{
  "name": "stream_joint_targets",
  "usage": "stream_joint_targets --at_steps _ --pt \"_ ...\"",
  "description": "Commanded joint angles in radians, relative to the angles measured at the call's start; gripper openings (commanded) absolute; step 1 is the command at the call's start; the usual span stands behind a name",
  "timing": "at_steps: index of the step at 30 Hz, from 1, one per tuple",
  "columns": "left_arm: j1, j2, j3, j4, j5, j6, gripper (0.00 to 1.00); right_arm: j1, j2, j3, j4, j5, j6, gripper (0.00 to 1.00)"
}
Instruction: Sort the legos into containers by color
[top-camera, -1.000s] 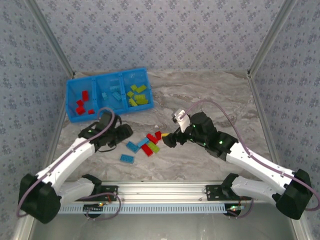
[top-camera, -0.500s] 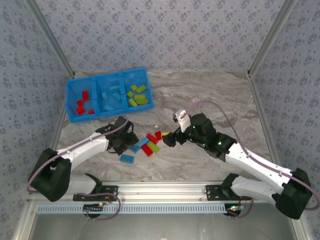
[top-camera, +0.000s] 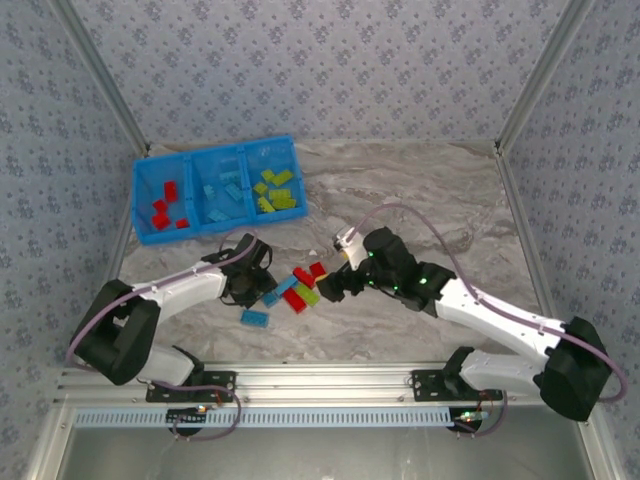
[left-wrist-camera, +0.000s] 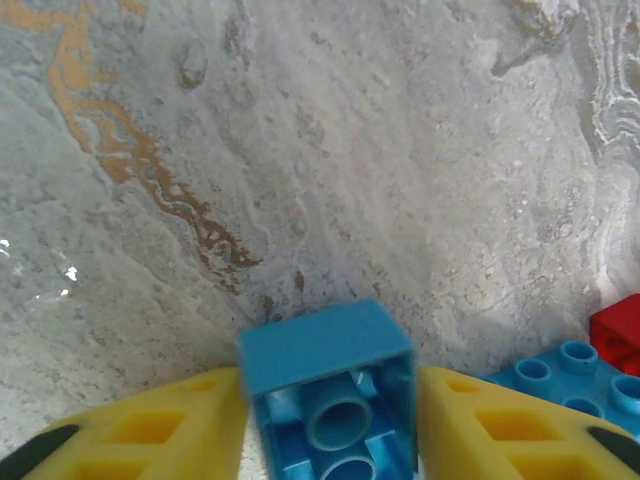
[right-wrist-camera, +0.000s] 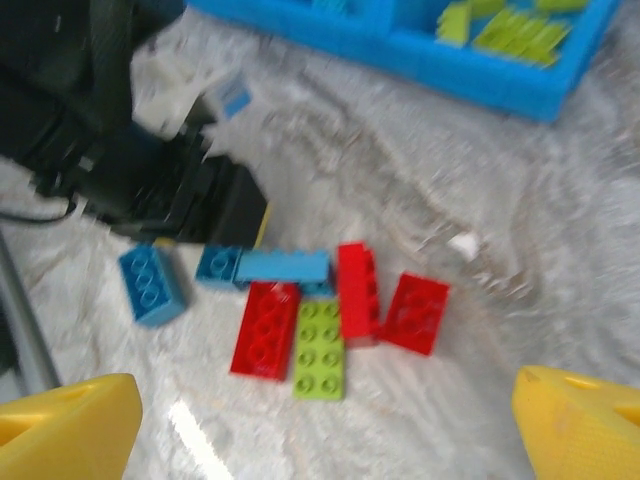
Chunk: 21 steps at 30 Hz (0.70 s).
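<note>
Left gripper (left-wrist-camera: 330, 405) is down on the table, yellow fingers (left-wrist-camera: 160, 430) flush against both flanks of a light blue brick (left-wrist-camera: 325, 350). I'd call that a pinch, though I can't tell how firm. The brick's long axis runs back between the fingers. The tray (top-camera: 148, 185) lies up-left of this hand, its blue compartment (top-camera: 203, 172) in the middle (left arm clearly nearer), with bare table between. The loose pile (right-wrist-camera: 320, 310) sits just to the right, and the right gripper (right-wrist-camera: 325, 425) hangs spread wide over it.
</note>
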Motion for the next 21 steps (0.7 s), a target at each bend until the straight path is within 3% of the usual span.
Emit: stream_joint_targets --at_steps 1,4,9,13,17,21 --pt "-0.005 0.006 0.008 0.006 0.004 0.015 0.4 0.046 0.033 0.057 -0.073 -0.046 -0.027 0.97" --pt "-0.005 -0.026 0.041 -0.053 -0.049 0.055 0.38 0.056 0.046 0.068 -0.085 -0.042 -0.029 0.97" --pt "-0.001 -0.136 0.166 -0.209 -0.252 0.187 0.36 0.06 0.022 0.057 -0.076 0.005 -0.012 0.97" --pt "0.043 -0.176 0.273 -0.243 -0.393 0.31 0.35 0.06 -0.006 0.031 -0.049 0.052 0.001 0.98" --pt "0.133 -0.106 0.394 -0.198 -0.517 0.436 0.35 0.06 -0.023 0.024 -0.039 0.059 0.017 0.98" --pt "0.251 0.058 0.51 -0.112 -0.519 0.521 0.35 0.062 -0.04 0.02 -0.048 0.06 0.028 0.98"
